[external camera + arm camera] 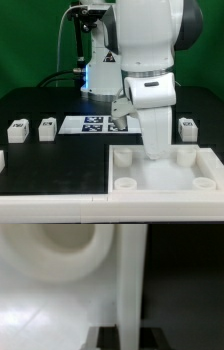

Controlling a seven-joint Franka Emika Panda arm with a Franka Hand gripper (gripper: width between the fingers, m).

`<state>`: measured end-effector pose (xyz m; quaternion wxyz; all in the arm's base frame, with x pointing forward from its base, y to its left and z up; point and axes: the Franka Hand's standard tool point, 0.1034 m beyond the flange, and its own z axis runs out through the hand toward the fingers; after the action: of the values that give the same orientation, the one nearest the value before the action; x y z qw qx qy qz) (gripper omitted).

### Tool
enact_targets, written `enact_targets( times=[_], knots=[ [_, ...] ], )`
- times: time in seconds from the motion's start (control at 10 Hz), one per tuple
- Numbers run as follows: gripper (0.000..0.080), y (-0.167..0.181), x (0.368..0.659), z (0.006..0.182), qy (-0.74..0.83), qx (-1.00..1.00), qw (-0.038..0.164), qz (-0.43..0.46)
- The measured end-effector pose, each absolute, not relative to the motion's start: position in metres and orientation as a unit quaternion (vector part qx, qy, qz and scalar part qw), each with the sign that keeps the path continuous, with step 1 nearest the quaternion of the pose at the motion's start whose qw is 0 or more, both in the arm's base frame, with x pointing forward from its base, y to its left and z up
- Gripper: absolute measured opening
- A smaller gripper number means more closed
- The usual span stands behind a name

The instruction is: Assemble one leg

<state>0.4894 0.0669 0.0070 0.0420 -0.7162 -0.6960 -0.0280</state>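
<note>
The large white tray [160,178] with round corner sockets lies at the front right in the exterior view. My gripper [152,150] is down at the tray's far wall, its fingers hidden behind the hand. In the wrist view the tray wall [128,280] runs between my two dark fingers [106,338], which sit tight against it on both sides, so my gripper [129,332] is shut on the wall. One round socket [60,241] shows close by. Small white legs with tags stand on the black table: two on the exterior view's left [16,127] [47,127] and one on the right [187,126].
The marker board [90,124] lies flat behind the tray, next to the arm. Another white part [2,158] shows at the exterior view's left edge. The robot's base and cables stand at the back.
</note>
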Motion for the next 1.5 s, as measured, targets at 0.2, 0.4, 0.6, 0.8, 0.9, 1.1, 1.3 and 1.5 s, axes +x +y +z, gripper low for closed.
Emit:
enact_targets(
  times=[0.2, 0.4, 0.6, 0.8, 0.9, 1.1, 1.3, 1.5],
  knots=[
    [0.0062, 0.0661, 0.4905, 0.0058, -0.698, -0.714, 0.042, -0.03],
    [0.0062, 0.0633, 0.4903, 0.0054, -0.695, -0.717, 0.041, -0.03],
    [0.0291, 0.0628, 0.4902, 0.0051, -0.694, -0.718, 0.041, -0.03],
    [0.0428, 0.0625, 0.4902, 0.005, -0.694, -0.718, 0.041, -0.03],
    [0.0589, 0.0624, 0.4901, 0.005, -0.694, -0.718, 0.041, -0.03],
    [0.0632, 0.0623, 0.4901, 0.0049, -0.694, -0.718, 0.041, -0.03],
    [0.0646, 0.0622, 0.4901, 0.0049, -0.694, -0.718, 0.041, -0.03],
    [0.0649, 0.0621, 0.4902, 0.0049, -0.694, -0.718, 0.041, -0.03]
  ],
)
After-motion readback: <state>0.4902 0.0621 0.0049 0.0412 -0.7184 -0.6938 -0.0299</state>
